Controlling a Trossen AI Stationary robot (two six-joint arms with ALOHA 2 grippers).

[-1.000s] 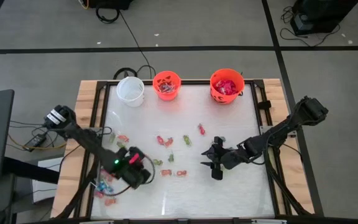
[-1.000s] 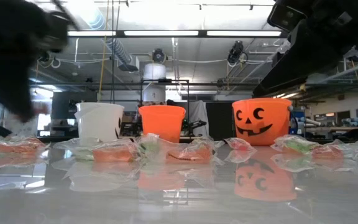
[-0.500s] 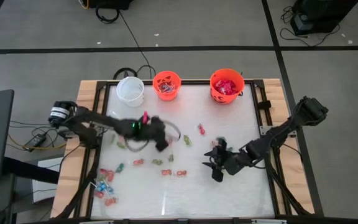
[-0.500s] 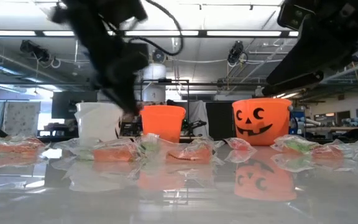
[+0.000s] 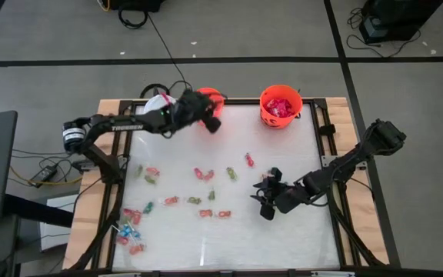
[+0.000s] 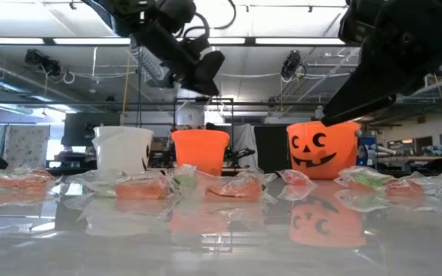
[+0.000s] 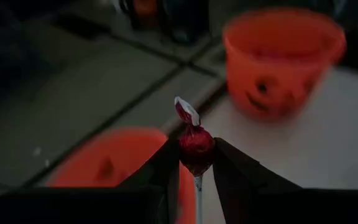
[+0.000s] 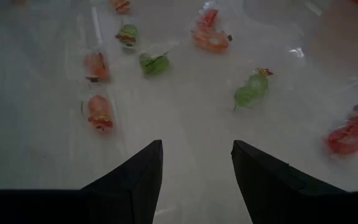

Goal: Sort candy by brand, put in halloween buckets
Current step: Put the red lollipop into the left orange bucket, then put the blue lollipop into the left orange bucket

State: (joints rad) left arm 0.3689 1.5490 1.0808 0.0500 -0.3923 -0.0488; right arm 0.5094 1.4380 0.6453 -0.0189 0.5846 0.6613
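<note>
Drop step: left claw [image 7: 197, 163] pinching a red lollipop [image 7: 195, 144] above the small orange bucket [image 5: 206, 104], upper centre. Next: release squarely over rim. Right claw [image 8: 196, 163] open over scattered candy [image 5: 204, 175], mid-counter.

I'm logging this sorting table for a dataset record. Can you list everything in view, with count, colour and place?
White bucket: one, white, far edge, left of the others.
Small orange bucket: one, orange, far edge, middle, below the left tool.
Large jack-o'-lantern bucket: one, orange, far right, red candy inside.
Loose candies: many; red, green, orange; scattered mid-table, with a cluster near the front left corner.
Table: one, glossy white top, wooden frame.
Lollipop: one, red wrapper, held.
Left tool: shut on lollipop, above the small orange bucket.
Right tool: open, hovering over the table's right side.
</note>
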